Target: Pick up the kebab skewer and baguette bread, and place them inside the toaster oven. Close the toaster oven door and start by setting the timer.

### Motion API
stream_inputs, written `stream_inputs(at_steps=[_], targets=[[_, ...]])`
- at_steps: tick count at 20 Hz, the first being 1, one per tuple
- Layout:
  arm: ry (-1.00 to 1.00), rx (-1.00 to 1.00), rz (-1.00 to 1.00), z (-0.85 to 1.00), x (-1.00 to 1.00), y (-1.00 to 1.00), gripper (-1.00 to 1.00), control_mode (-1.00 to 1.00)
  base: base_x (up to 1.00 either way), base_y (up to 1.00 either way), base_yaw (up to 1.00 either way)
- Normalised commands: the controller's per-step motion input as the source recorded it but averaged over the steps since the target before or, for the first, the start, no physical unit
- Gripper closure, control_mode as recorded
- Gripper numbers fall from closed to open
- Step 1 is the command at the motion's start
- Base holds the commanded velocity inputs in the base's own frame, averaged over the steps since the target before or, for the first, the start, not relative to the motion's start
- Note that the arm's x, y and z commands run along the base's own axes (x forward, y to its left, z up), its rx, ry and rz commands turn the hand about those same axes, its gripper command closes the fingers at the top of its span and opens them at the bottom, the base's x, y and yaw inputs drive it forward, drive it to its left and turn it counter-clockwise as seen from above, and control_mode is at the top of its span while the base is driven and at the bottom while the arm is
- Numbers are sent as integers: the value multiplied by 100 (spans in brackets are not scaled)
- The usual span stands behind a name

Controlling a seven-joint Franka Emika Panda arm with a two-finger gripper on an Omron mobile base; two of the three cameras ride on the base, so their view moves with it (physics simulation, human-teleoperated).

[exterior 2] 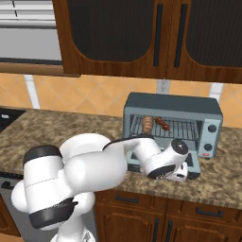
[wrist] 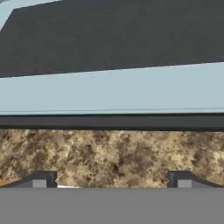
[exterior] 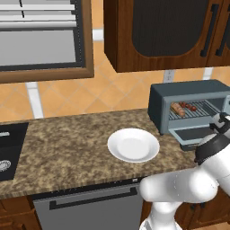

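Pincer point(wrist: 112, 179) jaws stand wide apart in the hand view, gripping nothing, its 2 dark tips low over the speckled counter point(wrist: 109, 153); just beyond them runs the dark bar handle point(wrist: 112, 121) along the free edge of the toaster oven door point(wrist: 109, 92), with the door's pale frame and dark glass above it (the door is folded down flat, so the hand looks at its lip).

From the left base view, the toaster oven point(exterior: 157, 96) sits at the counter's right end against the tiled wall; the baguette bread point(exterior: 176, 109) and the kebab skewer point(exterior: 188, 107) lie side by side on its wire rack; the white plate point(exterior: 133, 145) sits bare near the counter's front edge.

From the right base view, the arm's wrist reaches low in front of the open door; both foods are seen on the rack, and 2 knobs point(exterior 2: 211, 128) sit on the oven's right-hand panel.

Judging by this, loading is done for both items; closing the door looks to be the step in hand, and the timer remains to be set.
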Motion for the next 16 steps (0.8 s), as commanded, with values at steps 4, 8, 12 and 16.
stream_inputs(at_steps=[4, 8, 12, 16], targets=[[3, -3, 15, -50, 6, 5, -100, -100, 0, 0, 0], [0, -5, 0, -43, 37, 4, -100, -100, 0, 0, 0], [0, -12, 0, -21, 32, 16, -100, -100, 0, 0, 0], [0, -13, 0, -25, 1, 0, -100, -100, 0, 0, 0]])
